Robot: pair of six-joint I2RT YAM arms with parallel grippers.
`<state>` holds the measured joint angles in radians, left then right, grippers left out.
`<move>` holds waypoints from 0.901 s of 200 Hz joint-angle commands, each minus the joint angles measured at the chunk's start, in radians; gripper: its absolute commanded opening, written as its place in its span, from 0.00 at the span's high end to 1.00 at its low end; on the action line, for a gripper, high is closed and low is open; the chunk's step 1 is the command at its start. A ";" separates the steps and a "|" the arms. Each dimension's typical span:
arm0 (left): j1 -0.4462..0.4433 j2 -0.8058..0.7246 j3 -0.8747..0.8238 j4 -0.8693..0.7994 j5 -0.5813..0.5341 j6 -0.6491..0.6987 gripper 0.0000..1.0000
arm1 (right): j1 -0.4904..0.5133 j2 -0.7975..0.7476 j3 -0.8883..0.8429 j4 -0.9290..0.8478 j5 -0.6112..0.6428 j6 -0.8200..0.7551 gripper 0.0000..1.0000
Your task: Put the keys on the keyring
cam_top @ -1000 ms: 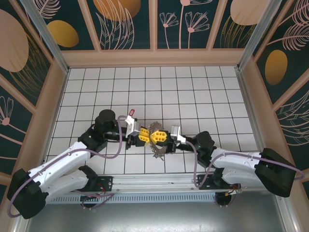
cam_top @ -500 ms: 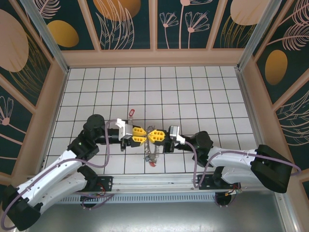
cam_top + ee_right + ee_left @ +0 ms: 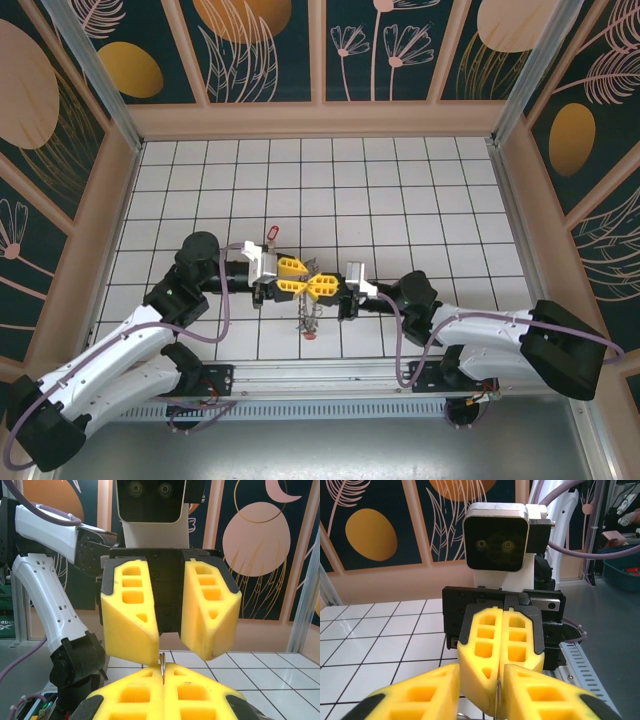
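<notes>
The keyring (image 3: pixel 309 318) hangs edge-on below the two grippers near the table's front, with a red bit (image 3: pixel 313 335) at its lower end. My right gripper (image 3: pixel 318 287) is shut on the ring's thin metal rim (image 3: pixel 161 661), which pokes up between its yellow pads (image 3: pixel 162 672). My left gripper (image 3: pixel 300 275) faces it tip to tip. Its jaws (image 3: pixel 175 650) stand open, one either side of the right gripper's fingertips (image 3: pixel 499 690) and the ring's edge (image 3: pixel 497 705). One red-headed key (image 3: pixel 271 232) lies on the tiles behind the left gripper.
The white tiled floor (image 3: pixel 420 200) stretches behind the grippers to the wooden walls (image 3: pixel 320 120). A metal rail (image 3: pixel 320 375) runs along the near edge under both arms.
The keyring went from lying flat between the two grippers to hanging edge-on from the right one. The left jaws have opened wider and the left arm has risen slightly.
</notes>
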<state>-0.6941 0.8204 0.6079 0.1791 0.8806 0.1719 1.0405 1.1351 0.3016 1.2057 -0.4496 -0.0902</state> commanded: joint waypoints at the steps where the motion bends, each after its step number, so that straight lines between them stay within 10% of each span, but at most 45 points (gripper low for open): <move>1: -0.002 -0.048 0.001 0.002 -0.012 0.009 0.68 | -0.002 -0.045 -0.015 0.092 -0.006 0.024 1.00; 180: -0.002 0.060 0.050 0.047 0.109 -0.022 0.79 | -0.027 -0.076 -0.037 0.108 -0.015 0.048 1.00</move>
<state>-0.6941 0.9058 0.6231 0.1802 0.9516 0.1589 1.0134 1.0740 0.2401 1.2812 -0.4438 -0.0422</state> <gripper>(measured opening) 0.236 0.049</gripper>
